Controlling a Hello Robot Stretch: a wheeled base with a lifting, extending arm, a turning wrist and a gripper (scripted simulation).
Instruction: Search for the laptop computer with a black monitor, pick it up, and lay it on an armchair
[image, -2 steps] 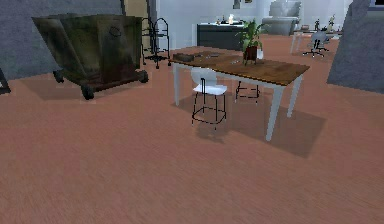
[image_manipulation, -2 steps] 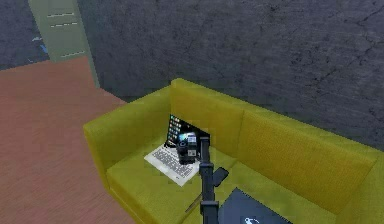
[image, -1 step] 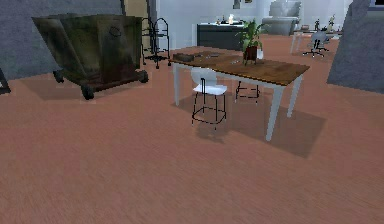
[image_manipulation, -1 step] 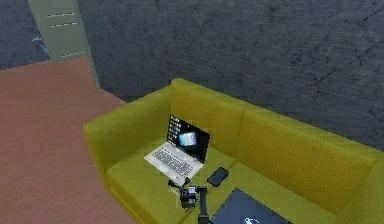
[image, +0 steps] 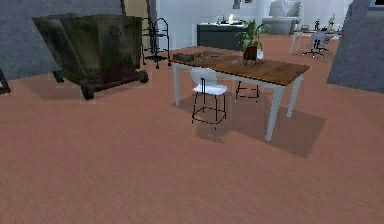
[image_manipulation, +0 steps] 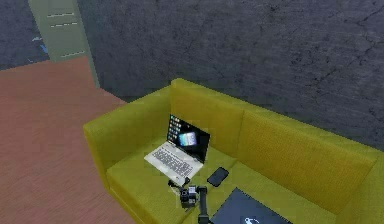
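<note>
The dark square arm (image_manipulation: 204, 208) comes up from the bottom edge. Its small hand (image_manipulation: 183, 187) shows by the front edge of the soft yellow sofa (image_manipulation: 300, 150). I cannot tell if its fingers are apart or together, or if it holds anything. Just behind it, the thin laptop (image_manipulation: 178, 146) stands open on the seat near the sofa's left corner. Its screen is dark and its keys are pale. A flat black slab (image_manipulation: 217, 177) lies beside it.

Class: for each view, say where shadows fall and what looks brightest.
Forward view: the table throws a shadow on the floor beneath it; the far room is brightest. Arm side view: the yellow sofa is evenly lit against a dark wall; the laptop has a mostly dark screen.
</note>
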